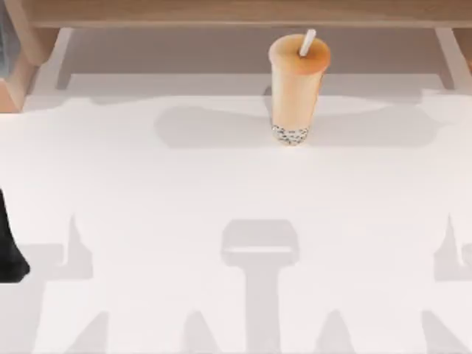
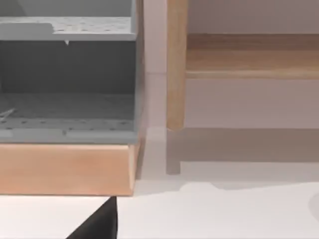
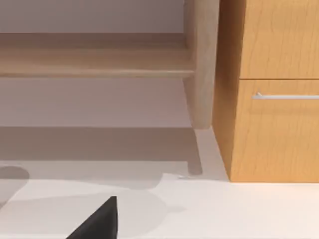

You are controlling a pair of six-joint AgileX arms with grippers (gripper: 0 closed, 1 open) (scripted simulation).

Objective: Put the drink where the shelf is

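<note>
The drink [image 1: 296, 82], a tall clear cup of orange-tan tea with dark pearls at its base and a white straw, stands upright on the white table [image 1: 184, 192], a little right of centre. Right behind it the shelf [image 1: 236, 13] runs as a long light-brown board across the back; its board [image 2: 249, 57] [image 3: 94, 59] rests on wooden side supports [image 2: 176, 64] [image 3: 202, 64]. A dark part of my left arm [image 1: 9, 251] shows at the table's left edge, far from the cup. A black tip of my left gripper [image 2: 97, 221] and of my right gripper [image 3: 97, 221] shows low over the table.
A grey perforated unit on a wooden base [image 2: 65, 79] stands left of the shelf. A wooden cabinet with a metal drawer handle [image 3: 279, 94] stands to its right. Open white tabletop lies between the cup and the front edge.
</note>
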